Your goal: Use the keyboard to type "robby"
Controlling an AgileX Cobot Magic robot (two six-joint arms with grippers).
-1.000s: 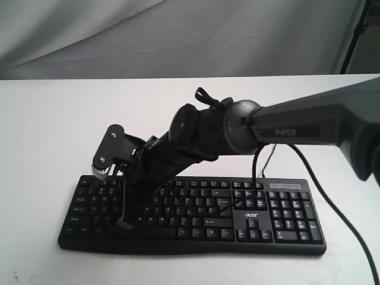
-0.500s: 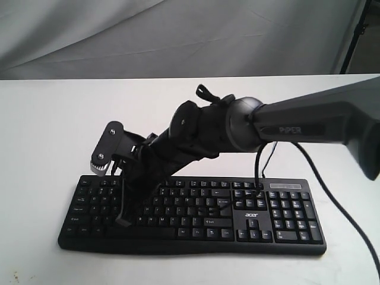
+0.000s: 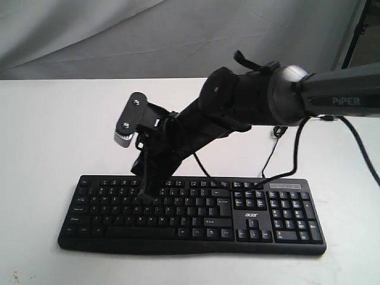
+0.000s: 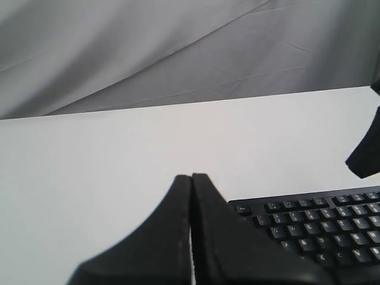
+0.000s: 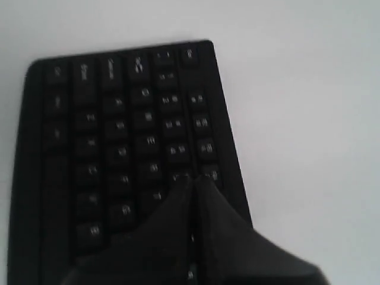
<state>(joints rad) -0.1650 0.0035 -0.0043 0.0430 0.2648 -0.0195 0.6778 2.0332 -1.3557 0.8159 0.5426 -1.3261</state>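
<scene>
The wide black keyboard [image 3: 196,214] lies near the front of the white table, with its number pad and "acer" logo on the right. My right arm reaches across it from the right. The right gripper [image 3: 146,194] is shut and empty, pointing down with its tip at the upper letter rows, left of the middle. In the right wrist view the shut right gripper [image 5: 193,179] hovers over blurred keys of the keyboard [image 5: 119,136]. The left gripper [image 4: 191,176] is also shut and empty, off the keyboard's [image 4: 320,228] left end. The exterior view does not show it.
A thin black cable [image 3: 279,169] runs from behind the keyboard up towards the right arm. The white table [image 3: 47,130] extends left of and behind the keyboard. Grey cloth [image 3: 119,35] hangs at the back. A dark part of the right arm [image 4: 365,151] shows in the left wrist view.
The right gripper rose off the lower-left keys and moved right and toward the back, to the upper letter rows. The arm's wrist also swung right and upward.
</scene>
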